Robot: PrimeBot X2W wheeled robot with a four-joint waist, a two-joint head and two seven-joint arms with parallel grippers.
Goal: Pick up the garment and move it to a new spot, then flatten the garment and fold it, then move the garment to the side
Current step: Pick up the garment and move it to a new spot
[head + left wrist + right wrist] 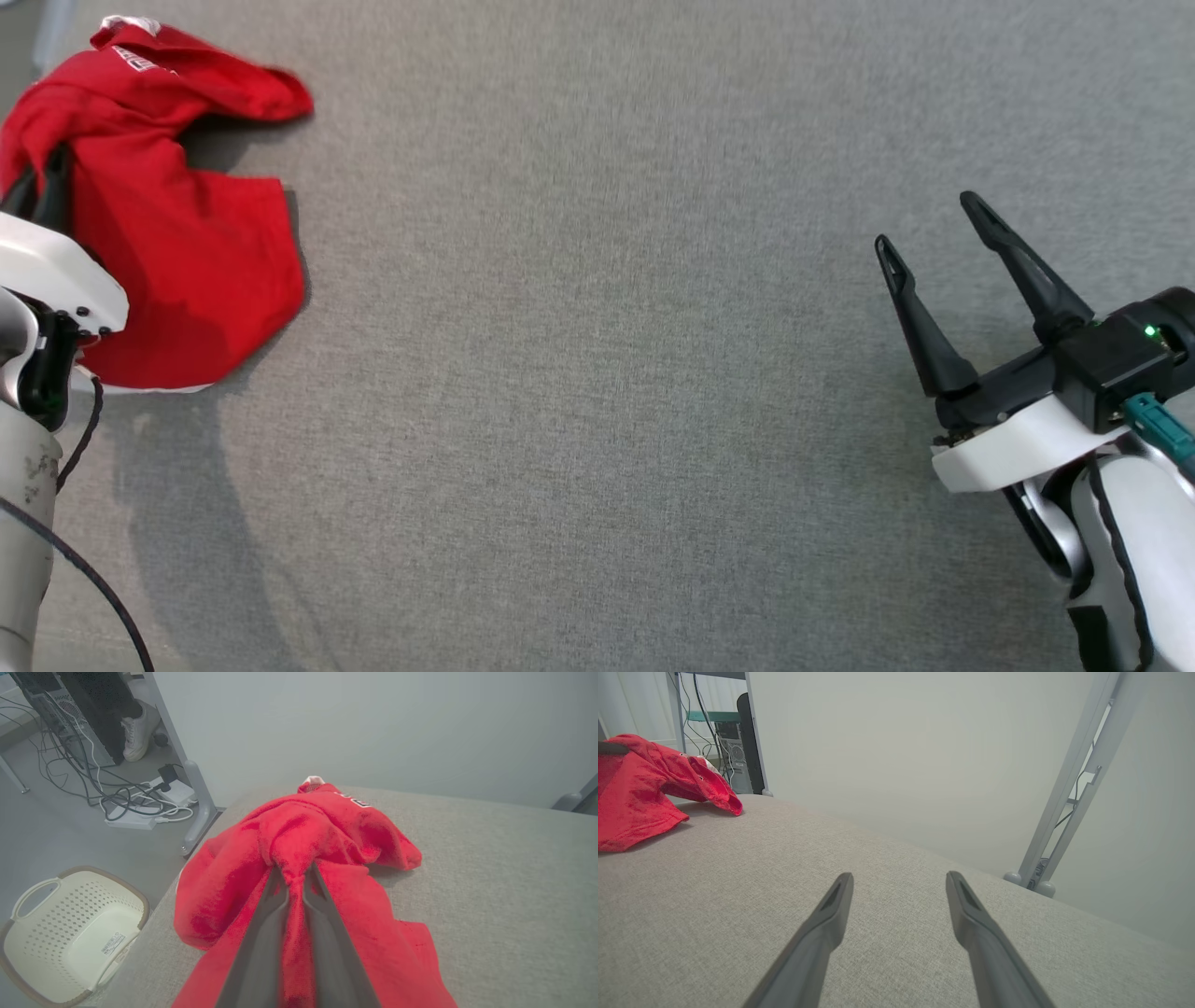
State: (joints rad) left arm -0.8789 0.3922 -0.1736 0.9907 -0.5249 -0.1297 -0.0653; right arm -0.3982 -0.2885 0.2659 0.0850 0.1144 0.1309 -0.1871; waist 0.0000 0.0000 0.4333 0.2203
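Fabric bunched in a heap is the concern in the head view: the red garment (177, 252) lies crumpled at the far left of the grey padded table (597, 420). The left gripper (39, 191) is dug into its left side, and the right gripper (924, 219) is well apart at the right. In the left wrist view, the two fingers (261, 933) are pinched nearly together on a gathered fold. The rest of the cloth drapes around them, near the table edge above a cream basket (70, 933). The lift should probably go straight up before carrying inward, so no loose hem trails over that edge. In the right wrist view, its fingers (822, 933) stand wide apart over bare table, holding and touching nothing, with the garment far to their left.
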